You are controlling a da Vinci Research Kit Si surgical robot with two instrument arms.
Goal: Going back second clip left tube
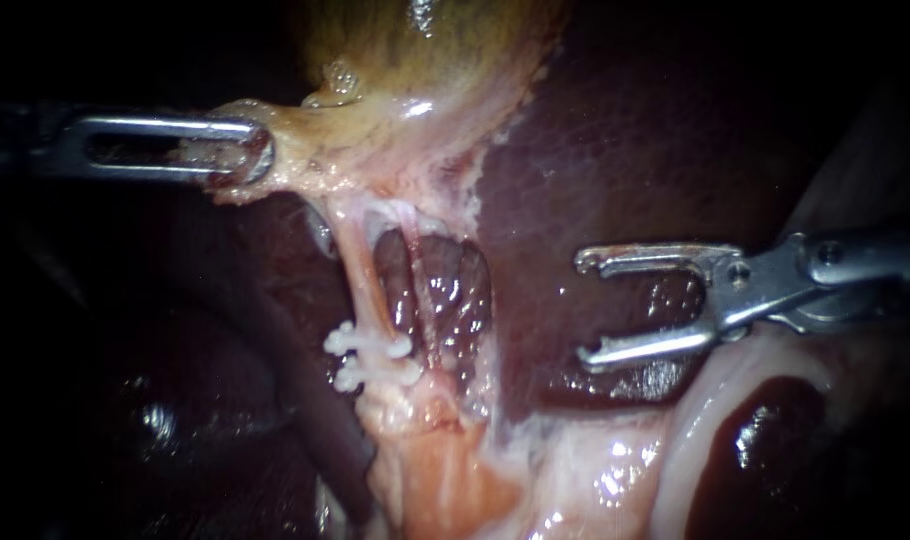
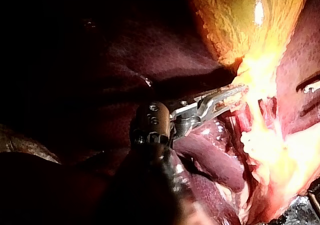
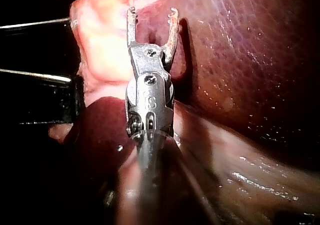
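Gripping gallbladder [image 1: 425, 70] with left instrument [image 1: 237, 150]; holding right instrument [image 1: 582, 308] wide open, empty, over liver [image 1: 595, 150], apart from clips [image 1: 373, 357].

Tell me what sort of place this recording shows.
Probably a surgical bench, filmed by endoscope: liver and gallbladder fill the view, the left instrument grips pale tissue, the right instrument hangs open, and white clips sit on a tube.

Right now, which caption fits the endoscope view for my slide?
Left instrument holds pale tissue below the gallbladder; right instrument, jaws open, over the liver, apart from the clipped tube.
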